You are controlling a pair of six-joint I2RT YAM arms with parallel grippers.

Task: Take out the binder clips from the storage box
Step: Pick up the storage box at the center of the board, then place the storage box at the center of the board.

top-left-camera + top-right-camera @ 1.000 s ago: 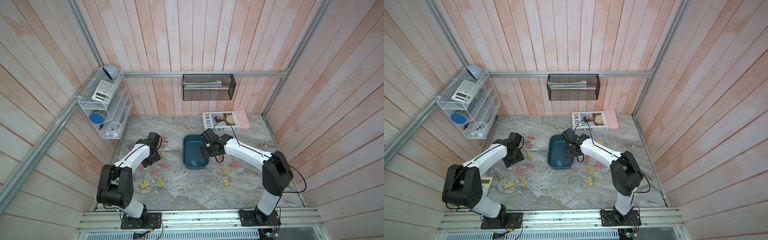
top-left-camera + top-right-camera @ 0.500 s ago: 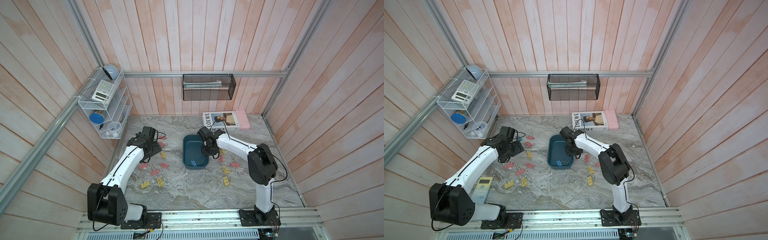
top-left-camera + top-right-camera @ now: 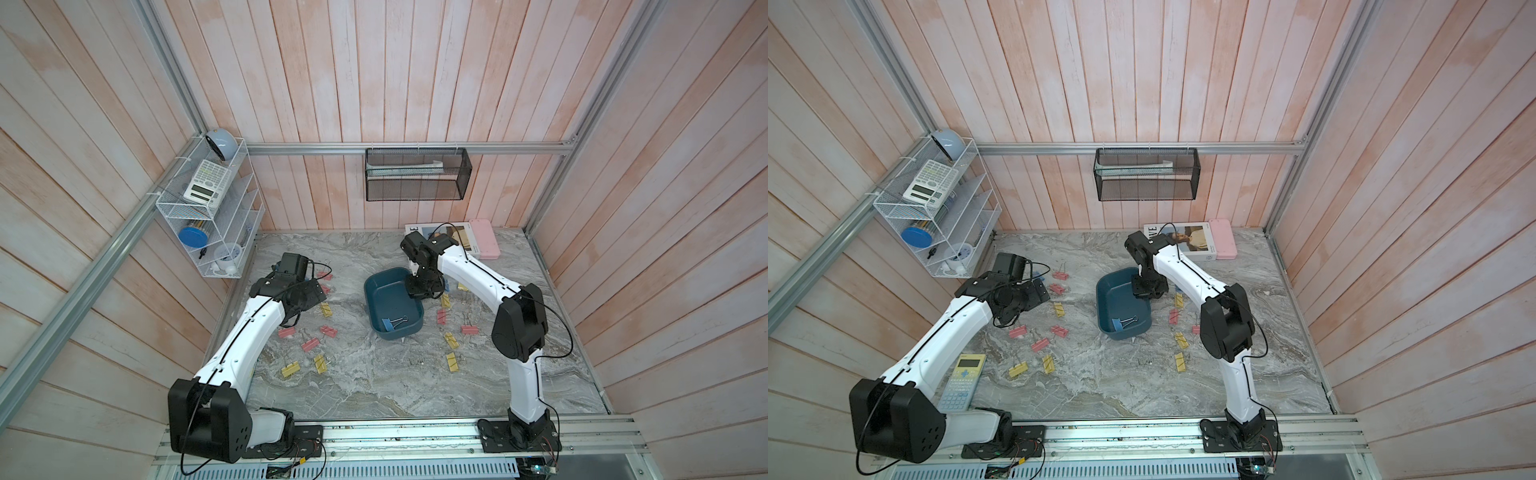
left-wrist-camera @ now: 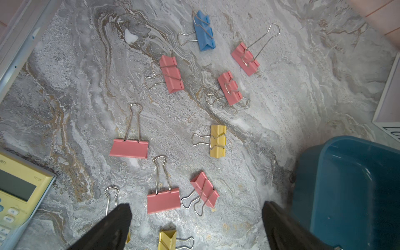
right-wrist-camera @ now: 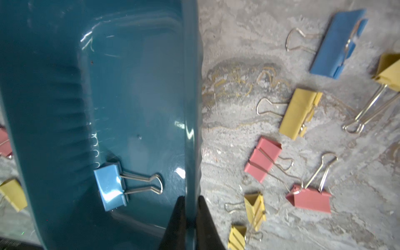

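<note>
The storage box (image 3: pixel 390 299) (image 3: pixel 1119 299) is a dark teal tray in mid-table, holding one blue binder clip (image 3: pixel 388 324) (image 3: pixel 1117 324) (image 5: pixel 110 187) at its near end. My right gripper (image 3: pixel 415 286) (image 3: pixel 1142 289) (image 5: pixel 191 198) is shut on the box's right rim (image 5: pixel 190 108), one finger inside the wall and one outside. My left gripper (image 3: pixel 316 291) (image 3: pixel 1040 291) (image 4: pixel 195 204) hangs open over the table left of the box (image 4: pixel 346 184), holding nothing. Several pink, yellow and blue binder clips lie loose below it (image 4: pixel 163 200) (image 3: pixel 309 344) and to the right of the box (image 5: pixel 299 113) (image 3: pixel 451 340).
A yellow calculator (image 3: pixel 963 380) (image 4: pixel 19 190) lies at the near left by the left arm. A book (image 3: pixel 453 237) and a pink case (image 3: pixel 484 239) sit at the back right. A white wire rack (image 3: pixel 208 216) and a black mesh basket (image 3: pixel 417 174) hang on the walls.
My right gripper has moved to the box's right rim and shut on it. My left gripper has opened wide and drawn slightly back over the loose clips.
</note>
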